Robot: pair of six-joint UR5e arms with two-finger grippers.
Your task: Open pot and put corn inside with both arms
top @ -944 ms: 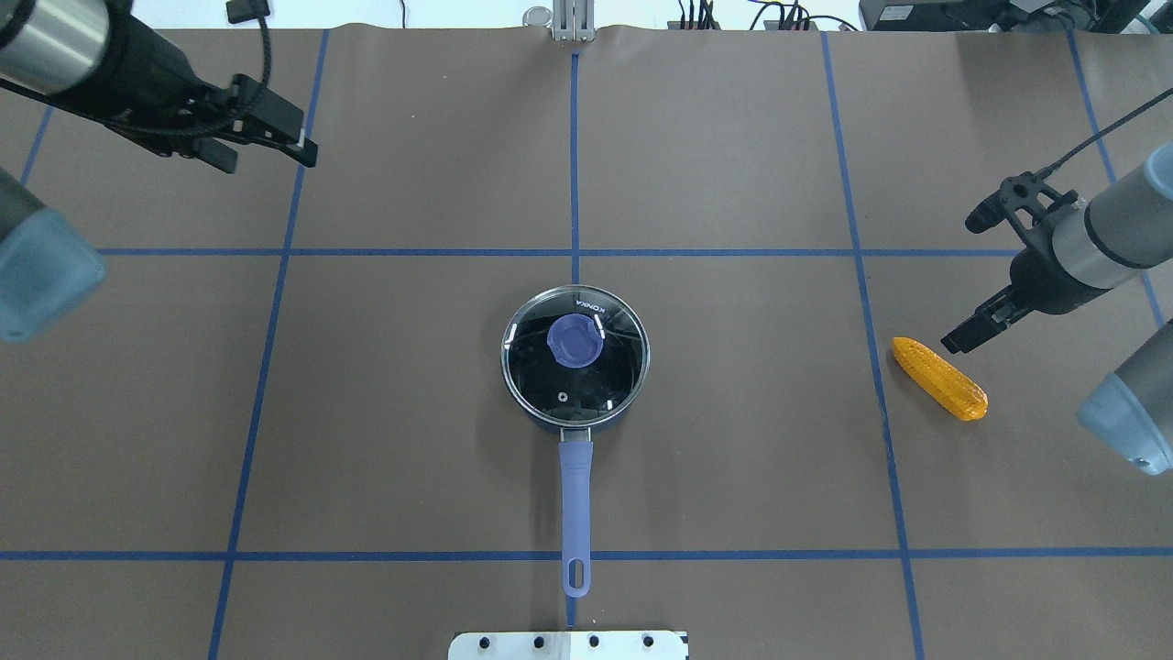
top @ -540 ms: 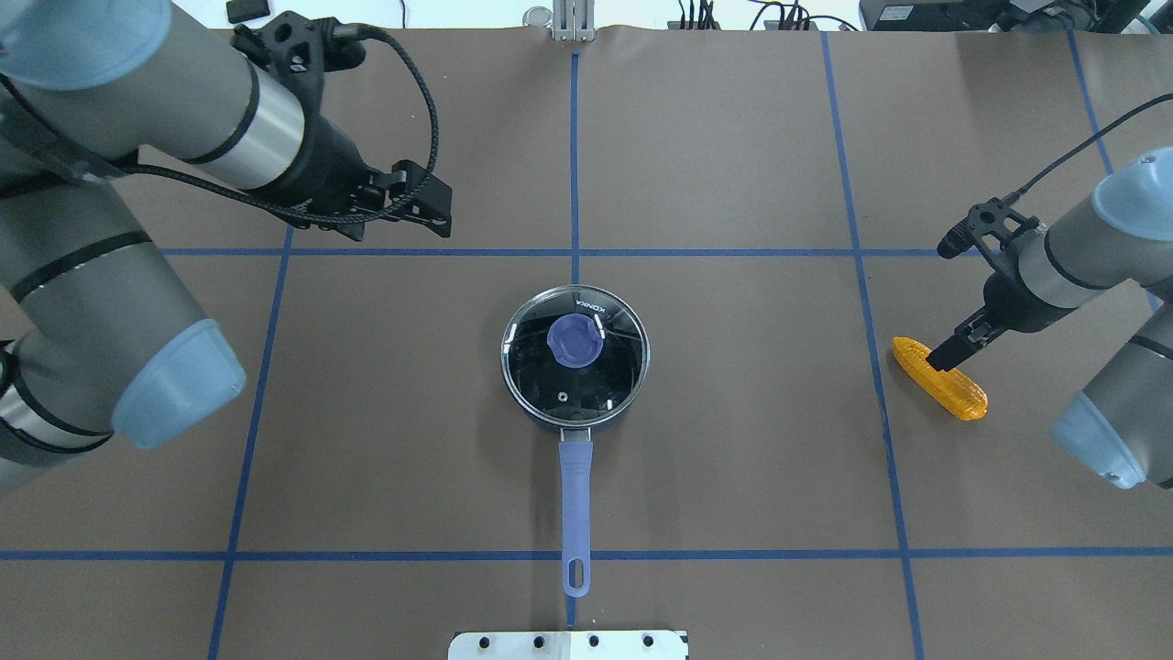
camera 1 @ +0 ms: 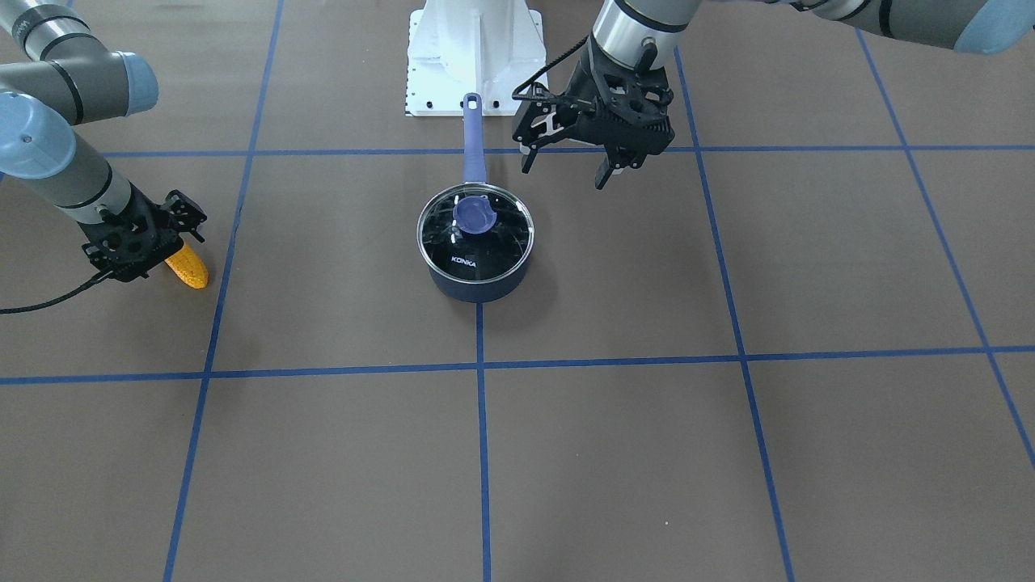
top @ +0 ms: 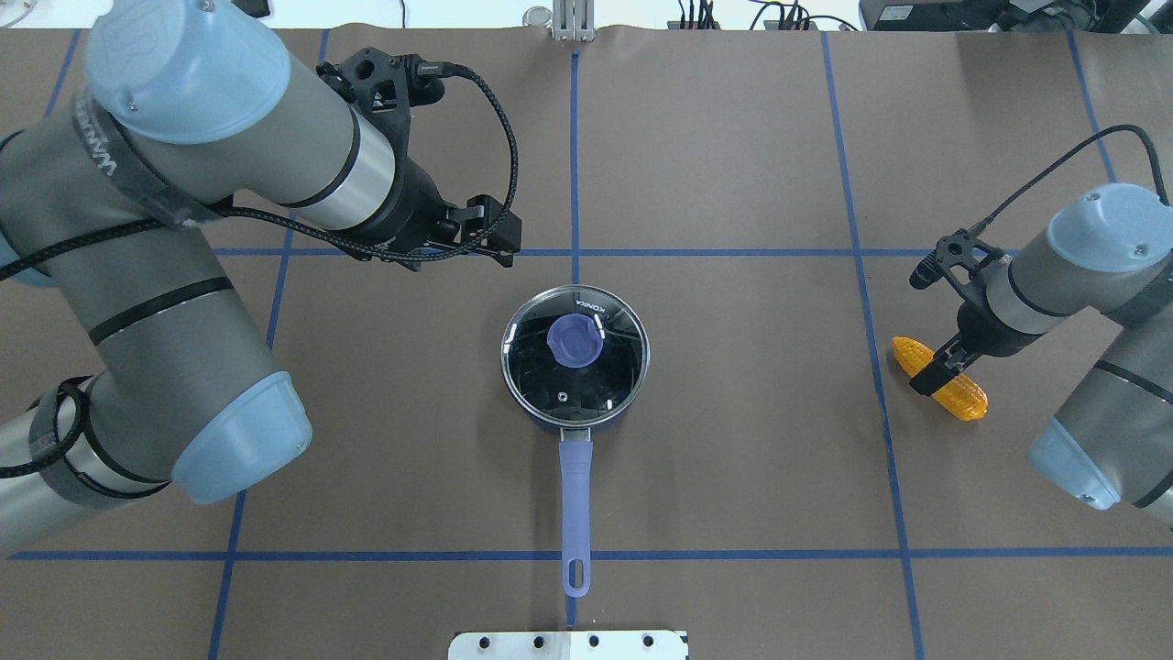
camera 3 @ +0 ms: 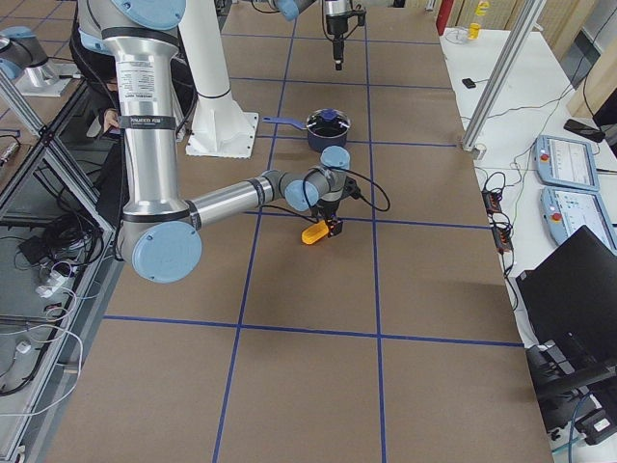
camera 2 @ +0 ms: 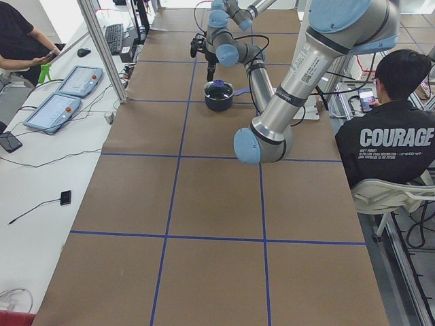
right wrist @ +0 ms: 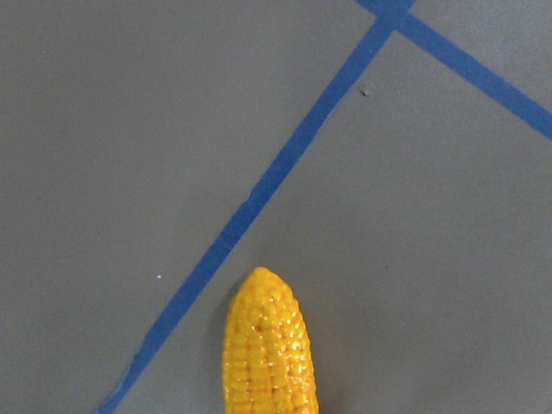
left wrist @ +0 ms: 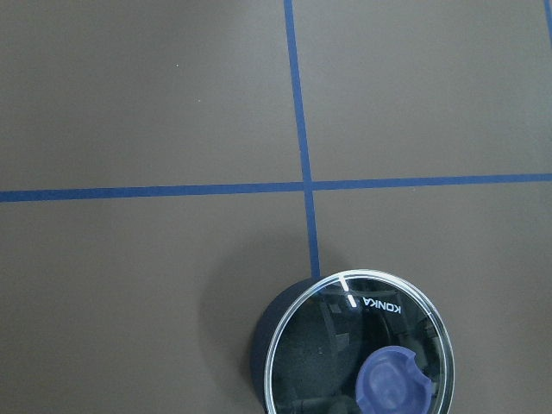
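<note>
Left arm (top: 229, 174) hangs near the pot (camera 1: 473, 287), jaws spread wide and empty. Pot's dead centre on the counter (top: 733, 458), lid (top: 575, 357) on, handle (top: 575, 495) toward the robot. Far right, corn (top: 970, 397) lies flat. Right arm (top: 1063, 266) has its jaws straddling the middle; open, not gripping it.

The dark blue pot (top: 575, 371) stands upright in the middle of the overhead picture. Its glass lid (top: 609, 367) with the blue knob (top: 575, 341) is on. Its long handle (top: 575, 495) points down. The bumpy yellow corn (top: 967, 399) lies flat, far right.
</note>
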